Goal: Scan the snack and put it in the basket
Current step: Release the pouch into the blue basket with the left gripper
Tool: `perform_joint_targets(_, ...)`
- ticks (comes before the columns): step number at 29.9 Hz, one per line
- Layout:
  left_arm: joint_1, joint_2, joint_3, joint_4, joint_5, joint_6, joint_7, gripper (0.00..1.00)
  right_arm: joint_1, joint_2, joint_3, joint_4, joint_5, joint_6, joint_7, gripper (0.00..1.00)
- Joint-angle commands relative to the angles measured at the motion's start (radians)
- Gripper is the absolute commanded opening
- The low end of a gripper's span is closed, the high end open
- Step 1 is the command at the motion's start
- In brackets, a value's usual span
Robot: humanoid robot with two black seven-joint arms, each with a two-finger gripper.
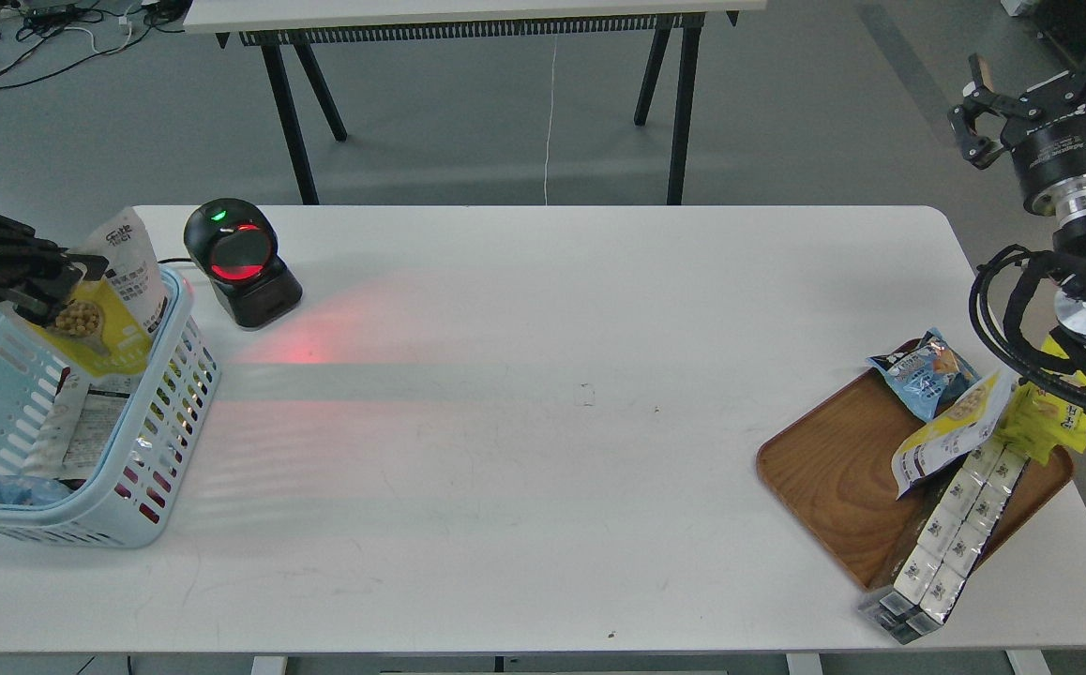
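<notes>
- The left gripper (69,272), reaching in from the left edge, pinches the snack (112,300) by its left side, holding the yellow-and-white pouch upright over the far end of the basket (173,375).
- Other packets lie inside the light-blue basket.
- Just beside the basket, a black scanner (238,261) glows red onto the white table (524,450).
- The right gripper (1021,103) hangs at the far right with fingers spread, holding nothing.
- Beneath it, a wooden tray (834,478) carries more snack packs.
</notes>
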Motion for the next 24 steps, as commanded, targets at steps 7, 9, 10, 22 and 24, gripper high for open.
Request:
perform_joint_targets(7,-0.001,0.001,-0.009,-0.002,-0.042,0.000,0.000,0.43,0.000,0.000,-0.002,-0.001,0.000,0.003,0.000,0.99)
perform_joint_targets(9,-0.009,0.004,-0.012,0.001,-0.110,0.000,0.000,0.65,0.000,0.000,-0.002,-0.001,0.000,0.003,0.000,0.99)
perform_joint_targets(10,-0.012,0.001,-0.014,0.006,-0.156,0.000,0.000,0.75,-0.002,-0.001,-0.002,0.001,-0.002,0.003,0.000,0.99)
perform_joint_targets(22,-0.017,-0.226,-0.259,0.334,-0.690,0.000,0.000,0.99,0.003,-0.015,0.002,-0.001,-0.002,0.003,0.000,0.99)
perform_joint_targets(24,-0.015,-0.307,-0.297,0.424,-0.786,0.000,0.000,0.99,0.000,-0.017,0.012,0.001,-0.002,0.009,0.000,0.99)
